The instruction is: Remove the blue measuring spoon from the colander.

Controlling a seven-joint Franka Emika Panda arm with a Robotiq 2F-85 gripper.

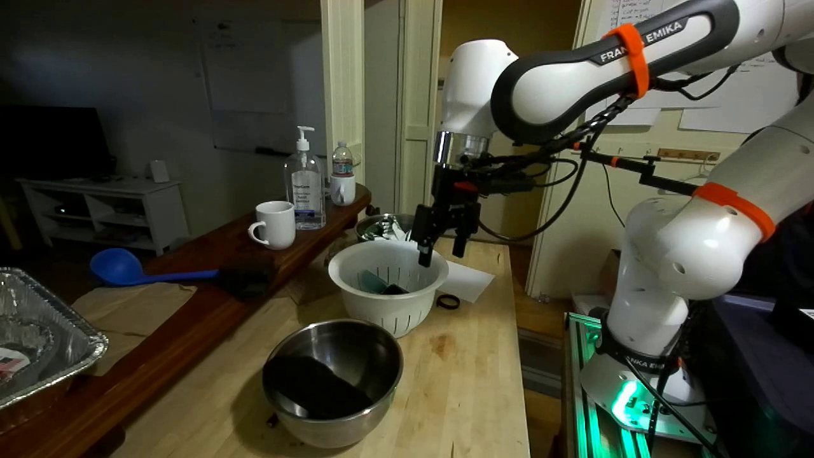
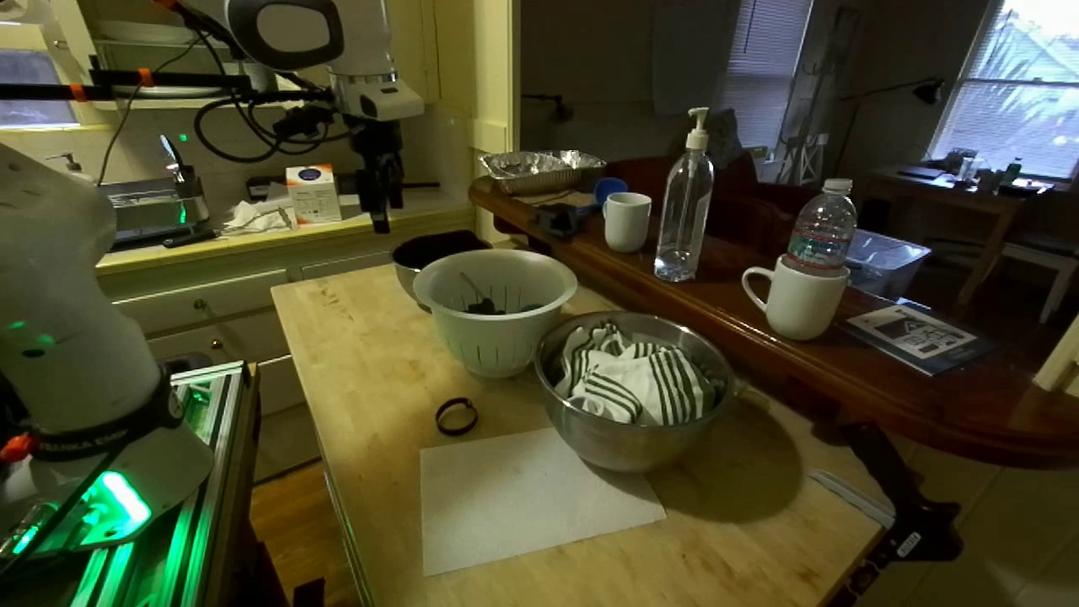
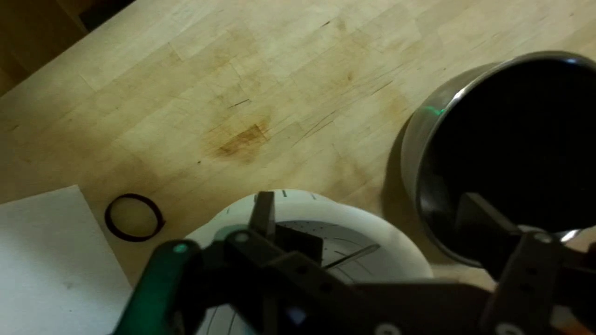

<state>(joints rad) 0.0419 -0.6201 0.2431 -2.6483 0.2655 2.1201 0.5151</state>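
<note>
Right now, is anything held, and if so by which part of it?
Nothing held. The black two-fingered pincer is open, jaws apart with nothing between them; the white round slotted colander is ungripped.

Home kitchen — drawers [image 2: 244, 297], colander [image 2: 493, 341], steel bowls [image 2: 624, 440] — television [image 1: 54, 140] beyond

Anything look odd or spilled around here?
Yes: a water bottle stands in a white mug, an unusual holder, in both exterior views. The wooden tabletop also has a brownish stain; whether it's wet, I cannot tell.
</note>
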